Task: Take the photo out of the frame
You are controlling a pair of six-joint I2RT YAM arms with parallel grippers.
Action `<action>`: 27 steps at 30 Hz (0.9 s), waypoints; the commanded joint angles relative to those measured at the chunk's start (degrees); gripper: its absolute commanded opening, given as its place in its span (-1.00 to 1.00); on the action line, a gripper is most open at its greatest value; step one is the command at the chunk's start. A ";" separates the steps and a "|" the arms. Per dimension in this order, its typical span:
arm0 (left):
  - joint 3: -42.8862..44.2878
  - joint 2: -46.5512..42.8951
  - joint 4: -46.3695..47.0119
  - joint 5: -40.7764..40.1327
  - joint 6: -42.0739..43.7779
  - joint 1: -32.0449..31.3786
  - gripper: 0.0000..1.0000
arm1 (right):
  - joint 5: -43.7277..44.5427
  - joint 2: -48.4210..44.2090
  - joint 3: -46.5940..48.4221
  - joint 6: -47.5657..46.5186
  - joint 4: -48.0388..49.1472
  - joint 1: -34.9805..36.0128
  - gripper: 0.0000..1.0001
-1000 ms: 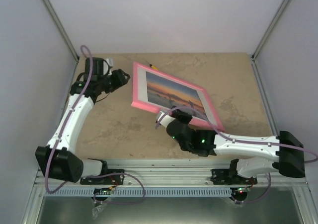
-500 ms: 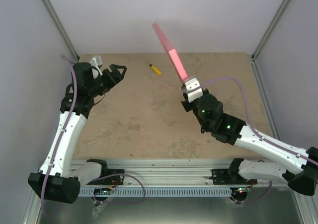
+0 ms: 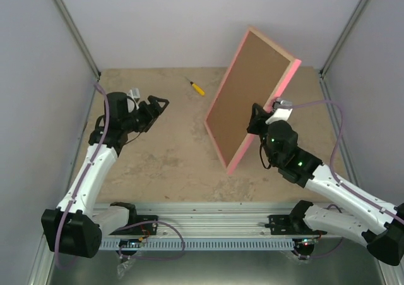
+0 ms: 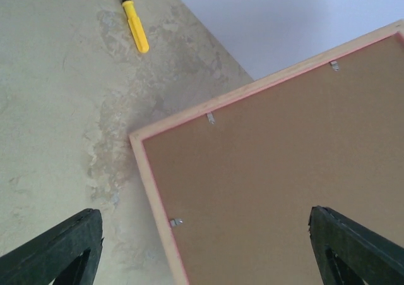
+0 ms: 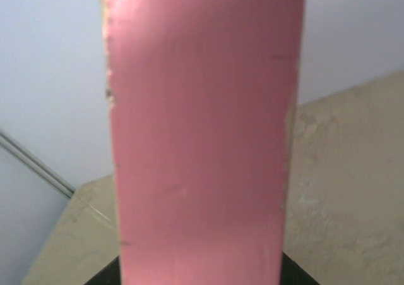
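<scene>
The right fingers (image 3: 255,119) are clamped on one pink edge of the frame (image 3: 249,98), which stands tilted above the worktop (image 3: 164,158) with its brown back and small metal clips (image 4: 210,117) facing the left fingers (image 4: 69,244). The left fingers are spread wide and grip nothing, with the frame just ahead of their tips and not touching. The photo is hidden on the far face, and a yellow screwdriver (image 3: 197,88) lies on the worktop beyond the left fingers.

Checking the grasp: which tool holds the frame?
The right tool, clamped on the pink edge of the frame; the left tool is open, apart from it.
</scene>
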 commanded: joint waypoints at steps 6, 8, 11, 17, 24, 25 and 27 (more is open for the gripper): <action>-7.77 1.60 7.59 3.65 -3.63 -3.95 0.82 | 3.05 0.93 -5.48 38.28 -5.88 0.04 -0.99; -10.74 2.14 10.59 5.01 -6.48 -4.76 0.82 | 2.99 1.16 -6.99 44.95 -7.54 0.00 -0.99; -14.84 2.57 15.11 7.34 -10.12 -5.18 0.82 | 2.42 1.50 -9.70 52.26 -7.70 0.07 -0.99; -21.01 1.05 19.68 7.25 -15.82 -5.19 0.85 | 0.94 3.19 -13.05 62.04 -8.09 0.06 -0.99; -27.86 4.39 29.07 10.44 -23.41 -7.18 0.86 | -1.75 4.72 -15.45 68.21 -6.88 0.03 -0.99; -28.68 4.80 30.67 10.69 -24.58 -7.37 0.85 | -1.80 4.89 -15.58 68.68 -6.90 0.04 -0.99; -29.64 5.64 33.37 11.25 -26.27 -7.48 0.83 | -2.28 5.50 -15.69 69.66 -7.03 0.03 -0.99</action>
